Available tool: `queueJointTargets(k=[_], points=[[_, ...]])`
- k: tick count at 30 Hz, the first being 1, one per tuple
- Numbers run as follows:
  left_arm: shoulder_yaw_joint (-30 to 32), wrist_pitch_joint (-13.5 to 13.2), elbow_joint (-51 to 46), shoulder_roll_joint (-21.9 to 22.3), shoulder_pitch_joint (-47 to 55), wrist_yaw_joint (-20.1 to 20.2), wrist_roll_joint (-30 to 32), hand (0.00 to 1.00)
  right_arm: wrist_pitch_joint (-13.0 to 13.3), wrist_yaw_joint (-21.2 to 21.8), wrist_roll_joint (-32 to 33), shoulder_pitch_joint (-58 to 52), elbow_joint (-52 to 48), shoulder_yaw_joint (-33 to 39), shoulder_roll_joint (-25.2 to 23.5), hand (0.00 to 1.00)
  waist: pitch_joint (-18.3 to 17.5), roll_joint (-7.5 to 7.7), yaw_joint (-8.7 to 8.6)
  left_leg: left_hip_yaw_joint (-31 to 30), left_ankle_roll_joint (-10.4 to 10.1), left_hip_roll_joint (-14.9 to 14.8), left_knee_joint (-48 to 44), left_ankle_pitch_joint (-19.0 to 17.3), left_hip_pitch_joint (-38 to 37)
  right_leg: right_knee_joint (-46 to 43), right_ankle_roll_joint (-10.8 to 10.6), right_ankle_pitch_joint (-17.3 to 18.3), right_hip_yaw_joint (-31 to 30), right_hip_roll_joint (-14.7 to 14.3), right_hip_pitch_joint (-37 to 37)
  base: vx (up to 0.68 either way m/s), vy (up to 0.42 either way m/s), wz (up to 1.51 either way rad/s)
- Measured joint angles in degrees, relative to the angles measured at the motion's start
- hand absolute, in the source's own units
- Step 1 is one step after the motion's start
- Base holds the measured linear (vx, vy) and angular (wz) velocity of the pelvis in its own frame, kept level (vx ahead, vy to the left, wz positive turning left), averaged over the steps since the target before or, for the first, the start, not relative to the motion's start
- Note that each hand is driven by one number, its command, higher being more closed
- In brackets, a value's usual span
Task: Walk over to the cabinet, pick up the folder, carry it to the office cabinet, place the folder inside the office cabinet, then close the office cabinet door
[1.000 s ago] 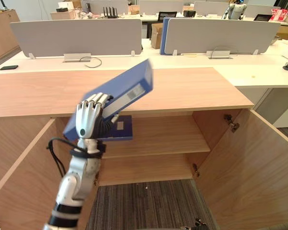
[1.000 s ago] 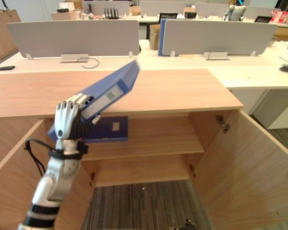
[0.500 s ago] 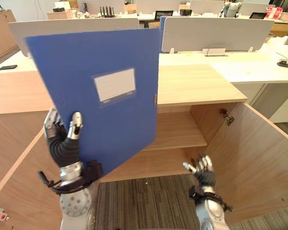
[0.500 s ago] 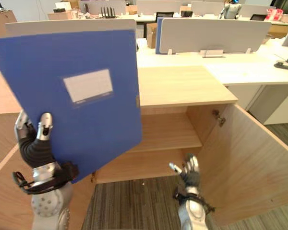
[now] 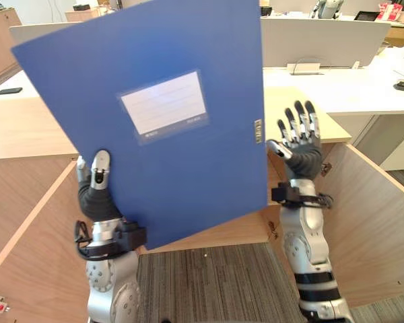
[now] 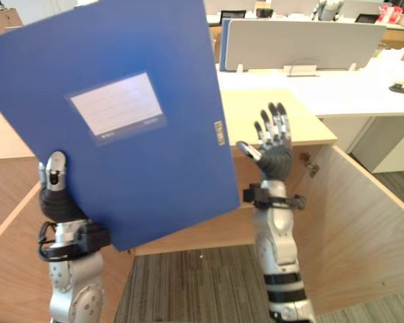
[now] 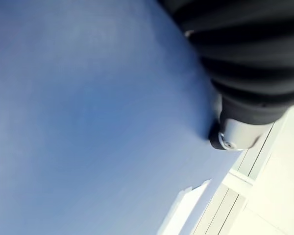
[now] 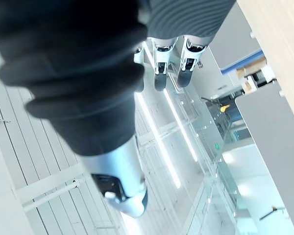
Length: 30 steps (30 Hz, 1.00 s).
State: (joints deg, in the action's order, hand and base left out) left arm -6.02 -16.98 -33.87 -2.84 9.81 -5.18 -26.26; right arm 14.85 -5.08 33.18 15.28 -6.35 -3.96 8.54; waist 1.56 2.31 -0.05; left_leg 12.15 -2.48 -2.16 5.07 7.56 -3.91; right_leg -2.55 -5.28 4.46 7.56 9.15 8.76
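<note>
The folder (image 5: 168, 121), upright in the left hand (image 5: 97, 178), stands broadside before the cabinet (image 5: 27, 128) and blocks the left and middle of its mouth. The right hand (image 5: 297, 141), fingers spread, is raised just right of the folder's edge and fills the gap there. The left door (image 5: 27, 249) and right door (image 5: 374, 222) swing out toward the near side, walling in the carpet (image 5: 215, 282). The strip of carpet between the two arms is free. Under the folder's lower edge a band of shelf (image 5: 222, 234) lies open. A hinge (image 5: 325, 168) juts from the right wall.
</note>
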Motion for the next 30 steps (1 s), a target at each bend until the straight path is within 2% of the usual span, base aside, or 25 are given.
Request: queueJointTargets(k=[5,10,17,24,27,30], points=[[-0.04,0.16,1.72,-1.76,-0.06,0.28,-3.08,1.0,-0.04,3.87,12.1,4.38,4.52,-4.46,2.89,0.0,0.25,-0.37,0.48,-0.19,0.07,0.02,0.01,0.26,0.0,-0.29,0.01,0.02,0.14,0.01,0.0,-0.02,0.005,0.01],[-0.35,0.15,1.79,-2.7,-0.06,0.39,-3.8,1.0,-0.07,5.62,17.32,9.2,7.2,-7.15,5.72,0.0,0.86,-1.32,0.77,-0.32,0.19,0.0,0.03,0.72,-0.05,-0.84,0.03,0.03,0.18,0.02,-0.2,-0.04,0.008,0.02],[-1.3,-1.39,1.78,-4.17,-0.06,0.39,-3.85,1.0,-0.01,8.08,21.94,11.65,7.27,-9.93,9.61,0.0,0.84,-1.43,1.04,-0.48,0.21,-0.15,0.24,1.54,1.03,-1.57,0.05,0.02,0.17,-0.05,-1.67,-0.05,0.009,0.01],[-1.48,-2.26,1.79,-4.59,-0.02,0.38,-3.83,1.0,-0.26,8.53,21.49,12.67,7.27,-11.18,12.3,0.0,0.81,-1.4,1.09,-0.76,0.24,-0.27,0.05,2.04,1.11,-1.93,0.22,-0.12,0.18,-0.18,-1.8,-0.02,0.003,0.01],[-2.15,-1.74,1.8,-4.74,-0.01,0.42,-3.47,1.0,-1.24,8.46,17.38,11.99,7.26,-8.85,12.51,0.0,0.8,-1.41,0.91,-0.79,0.36,-0.3,0.27,2.2,1.13,-1.92,0.29,-0.16,0.17,-0.21,-1.8,-0.04,0.009,0.0],[-3.14,-0.3,1.92,-6.18,0.14,1.76,-1.24,1.0,-2.2,7.44,10.08,10.11,7.09,-5.15,12.54,0.0,0.8,-1.42,0.92,-0.84,0.51,-0.26,0.29,2.32,1.25,-1.84,0.42,-0.25,0.17,-0.18,-1.85,-0.01,0.005,0.0]])
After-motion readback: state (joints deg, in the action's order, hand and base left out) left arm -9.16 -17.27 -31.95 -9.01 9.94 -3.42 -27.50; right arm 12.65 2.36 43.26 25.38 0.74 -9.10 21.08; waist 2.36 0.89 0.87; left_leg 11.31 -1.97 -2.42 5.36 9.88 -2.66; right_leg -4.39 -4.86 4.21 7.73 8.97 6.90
